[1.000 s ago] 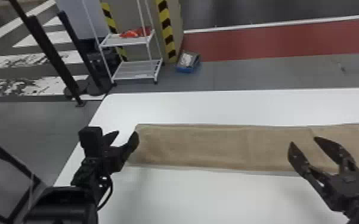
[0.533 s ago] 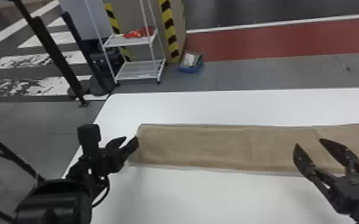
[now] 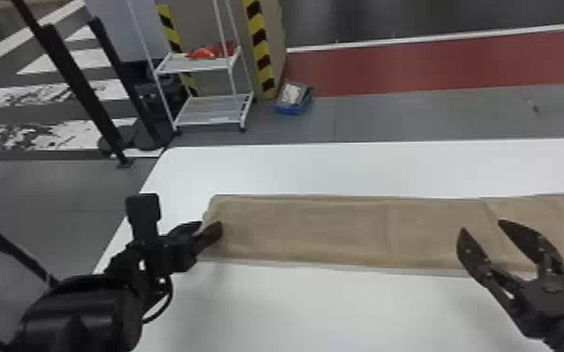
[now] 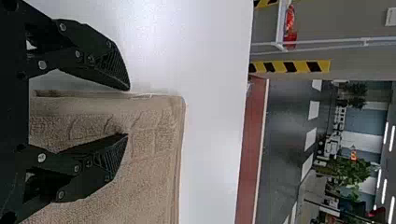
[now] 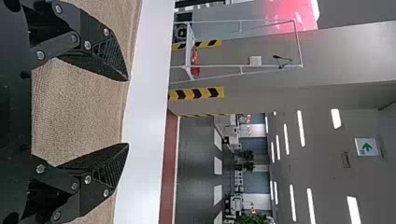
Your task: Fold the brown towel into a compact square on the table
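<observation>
"2 grippers by the brown towel (image 3: 342, 234), then. What's the left gripper (image 3: 211, 224) doing?"

"It's at the towel's left end, fingers well apart, gripping nothing. In its wrist view 1 finger (image 4: 93, 165) is over the cloth, the other (image 4: 95, 58) just off the end."

"And the right gripper (image 3: 482, 225)?"

"Spread wide and empty, over the right-hand part of the towel. I can't tell if either gripper touches the cloth."

"How does the towel lie?"

"Flat on the white table (image 3: 342, 168), a long strip running left to right, with 1 slightly raised corner at its far right."

"Anything past it?"

"A white rack (image 3: 208, 112) with 2 shelves, on the floor beyond the towel's left end, and a blue box (image 3: 290, 109) beside it."
</observation>
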### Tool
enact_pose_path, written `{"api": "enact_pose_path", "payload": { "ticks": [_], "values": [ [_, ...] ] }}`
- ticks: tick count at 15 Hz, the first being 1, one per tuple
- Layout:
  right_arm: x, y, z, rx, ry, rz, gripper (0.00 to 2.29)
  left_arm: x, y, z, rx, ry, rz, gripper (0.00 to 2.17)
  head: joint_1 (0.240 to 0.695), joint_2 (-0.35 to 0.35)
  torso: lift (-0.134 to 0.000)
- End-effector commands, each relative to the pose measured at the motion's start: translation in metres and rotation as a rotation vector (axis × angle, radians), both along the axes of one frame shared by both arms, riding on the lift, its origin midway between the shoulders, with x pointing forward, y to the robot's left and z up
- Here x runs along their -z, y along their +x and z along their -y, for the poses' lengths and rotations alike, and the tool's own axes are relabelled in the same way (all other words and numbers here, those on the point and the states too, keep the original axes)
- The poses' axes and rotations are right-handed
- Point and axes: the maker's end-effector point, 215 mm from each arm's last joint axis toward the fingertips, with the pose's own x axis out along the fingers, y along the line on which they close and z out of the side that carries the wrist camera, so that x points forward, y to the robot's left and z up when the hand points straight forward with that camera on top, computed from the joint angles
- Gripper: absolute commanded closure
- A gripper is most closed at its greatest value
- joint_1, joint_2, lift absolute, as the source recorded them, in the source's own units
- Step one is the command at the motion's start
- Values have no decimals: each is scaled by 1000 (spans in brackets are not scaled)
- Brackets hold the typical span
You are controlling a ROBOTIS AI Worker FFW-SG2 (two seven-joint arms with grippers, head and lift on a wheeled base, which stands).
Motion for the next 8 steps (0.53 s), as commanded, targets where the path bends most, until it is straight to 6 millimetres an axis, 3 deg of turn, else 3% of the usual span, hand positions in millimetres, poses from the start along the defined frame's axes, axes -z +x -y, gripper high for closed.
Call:
{"api": "enact_pose_path", "payload": {
  "ticks": [1,2,4,6,8],
  "values": [
    [-1,-1,2,4,3,6,458,3,0,-1,4,14,-13,630,695,229,-123],
    [-1,-1,3,5,3,7,458,7,-2,-2,5,21,-27,643,695,228,-123],
    [-2,-1,2,3,5,9,458,17,-9,-2,10,23,-76,977,695,227,-123],
    [-2,-1,2,5,5,9,458,16,-11,1,17,18,-83,1447,695,229,-123],
    [-1,-1,1,2,6,9,458,9,-9,3,18,19,-69,1612,695,229,-123]
  ]
}}
